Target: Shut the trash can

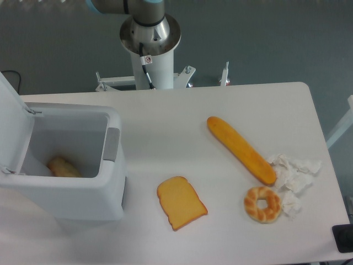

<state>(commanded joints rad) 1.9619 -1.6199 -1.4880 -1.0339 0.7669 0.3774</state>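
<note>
Currently the bin (pixel 66 165) sits at the desk's left edge, lid (pixel 12 127) swung up and back on the far-left hinge — the claw is out of frame, so its state cannot be told. Best approach: come in from outside the lid, push it rightward and down until it meets the grey latch (pixel 112 144). Toast (pixel 181 202), baguette (pixel 241 149), bagel (pixel 263 203) and crumpled paper (pixel 293 175) lie well to the right — nothing blocks the swing.

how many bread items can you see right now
4: a baguette right of centre, a toast slice in front, a bagel beside crumpled paper, one roll inside the open trash can; more may hide there.
</note>
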